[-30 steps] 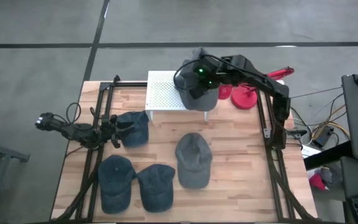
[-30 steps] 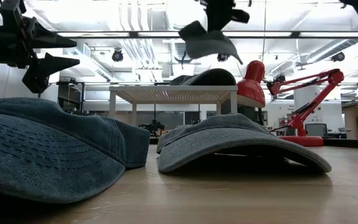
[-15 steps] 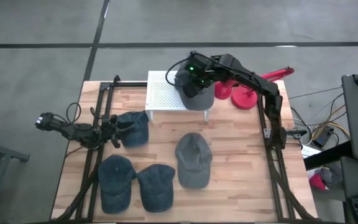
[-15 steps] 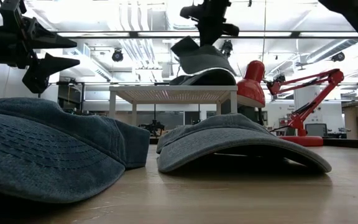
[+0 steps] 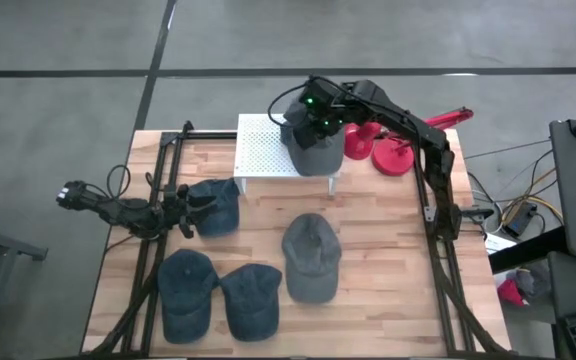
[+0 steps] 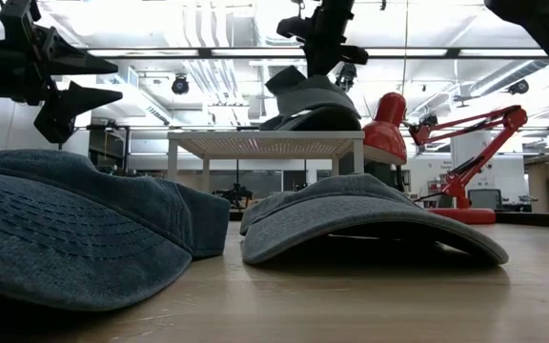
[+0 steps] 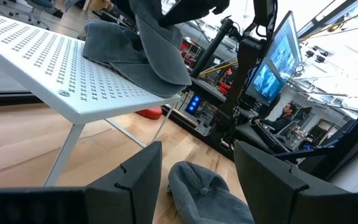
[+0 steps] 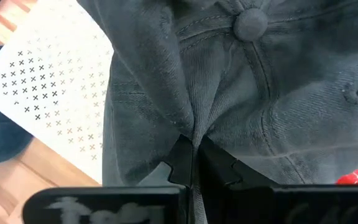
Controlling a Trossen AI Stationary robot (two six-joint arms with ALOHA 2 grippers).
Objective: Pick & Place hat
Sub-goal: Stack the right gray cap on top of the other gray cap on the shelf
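pinching a grey hat (image 5: 314, 150) by a fold of its cloth, the right gripper (image 5: 313, 112) hangs at the upper middle of the high view, its fingers (image 8: 180, 163) pressed together on the fabric. this hat sits on top of another grey hat (image 6: 315, 118) lying on the white perforated stand (image 5: 260, 146), which stands just left of a red lamp (image 5: 398, 152). lower in the frame, on the wooden table (image 5: 388, 260), lie a grey hat (image 5: 311, 256) at centre and three blue hats (image 5: 218, 296) toward the lower left. the left gripper (image 5: 180, 212) waits at mid left with its jaws parted, holding nothing, right beside one blue hat (image 5: 218, 204).
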